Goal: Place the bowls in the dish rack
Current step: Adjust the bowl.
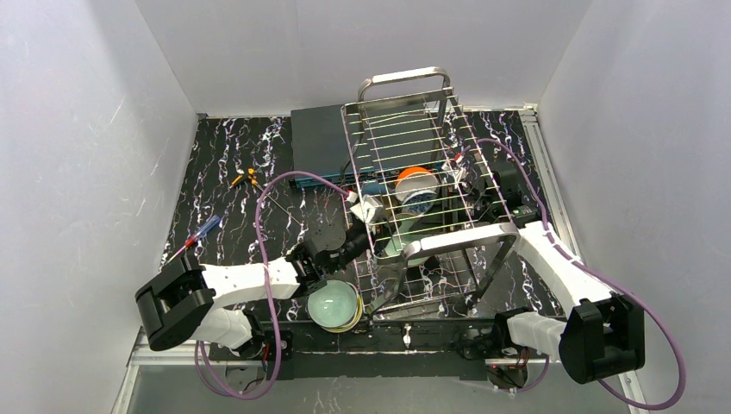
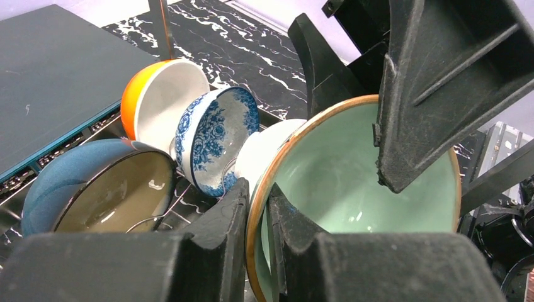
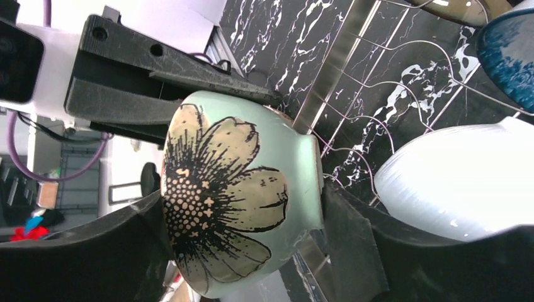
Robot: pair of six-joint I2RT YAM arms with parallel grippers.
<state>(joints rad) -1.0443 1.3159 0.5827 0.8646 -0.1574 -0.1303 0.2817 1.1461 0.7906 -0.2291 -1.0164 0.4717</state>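
The pale green bowl (image 2: pixel 352 176), with an orange-brown rim and a black flower on its outside (image 3: pixel 233 201), is tipped on edge inside the dish rack (image 1: pixel 405 78). My left gripper (image 2: pixel 258 195) is shut on its rim. My right gripper (image 3: pixel 239 214) spans it from base to rim, with its fingers (image 2: pixel 434 88) against both ends. Behind it in the rack stand a white bowl (image 2: pixel 264 151), a blue-patterned bowl (image 2: pixel 214 135), an orange-and-white bowl (image 2: pixel 157 94) and a dark blue bowl (image 2: pixel 107 189) with a beige inside.
A flat dark-teal box (image 1: pixel 319 142) lies at the rack's far left. A pale green bowl stacked on a yellow one (image 1: pixel 334 304) sits by the left arm at the near edge. A red-and-blue tool (image 1: pixel 200 235) and a small orange-handled tool (image 1: pixel 246 179) lie on the left.
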